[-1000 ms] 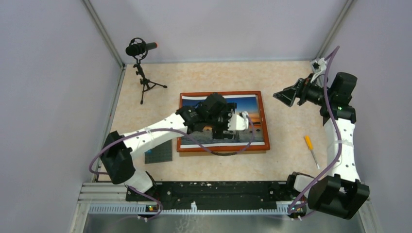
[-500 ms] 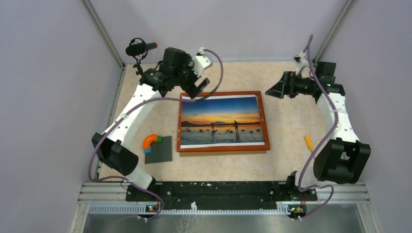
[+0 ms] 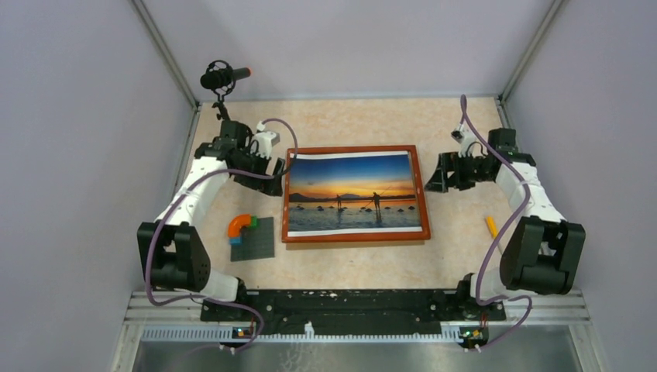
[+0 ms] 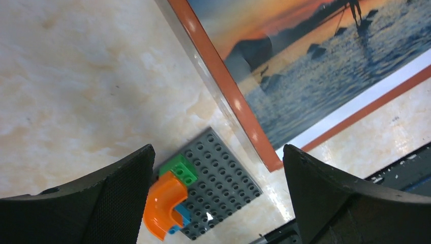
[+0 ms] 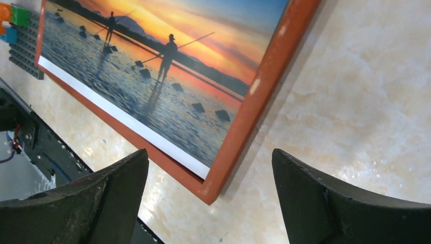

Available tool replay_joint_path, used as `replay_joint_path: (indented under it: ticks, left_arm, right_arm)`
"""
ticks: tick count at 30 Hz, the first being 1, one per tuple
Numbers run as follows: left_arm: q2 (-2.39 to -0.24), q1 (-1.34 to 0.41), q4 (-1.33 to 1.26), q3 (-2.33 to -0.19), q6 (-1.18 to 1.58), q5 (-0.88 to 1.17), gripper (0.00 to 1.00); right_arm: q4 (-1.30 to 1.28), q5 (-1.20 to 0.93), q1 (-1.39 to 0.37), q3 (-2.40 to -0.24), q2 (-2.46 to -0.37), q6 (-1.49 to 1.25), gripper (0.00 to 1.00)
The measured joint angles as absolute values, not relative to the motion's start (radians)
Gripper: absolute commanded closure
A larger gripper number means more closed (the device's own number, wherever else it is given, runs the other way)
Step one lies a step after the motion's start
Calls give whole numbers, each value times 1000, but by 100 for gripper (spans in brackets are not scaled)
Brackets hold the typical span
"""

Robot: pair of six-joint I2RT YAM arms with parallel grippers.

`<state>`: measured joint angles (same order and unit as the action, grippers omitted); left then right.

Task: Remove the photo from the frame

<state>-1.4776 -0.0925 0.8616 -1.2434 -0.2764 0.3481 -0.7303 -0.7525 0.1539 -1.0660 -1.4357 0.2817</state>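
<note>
Sunset photo (image 3: 355, 191) inside red-brown frame (image 3: 419, 188)

I see the frame (image 3: 355, 236) at centre bordered in smooth reddish wood that catches glints, a glossy front reflecting over the paper-like photo (image 3: 352, 194), the table (image 3: 356, 124) with a faintly shiny marbled finish, and at lower left a matt studded plastic baseplate (image 3: 259, 244).
</note>
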Motion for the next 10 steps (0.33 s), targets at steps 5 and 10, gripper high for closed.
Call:
replay_joint_path:
  ticks: [5,10]
  left_arm:
    - [-1438,-79,862,-1185,-233,352,1]
    - [-1431,-51,845,-1185,-202,351,1]
  right_arm:
    - [-726,-734,207,-1032,-1413,294,10]
    - [-718,-729,219,-1027,-1398,294,10]
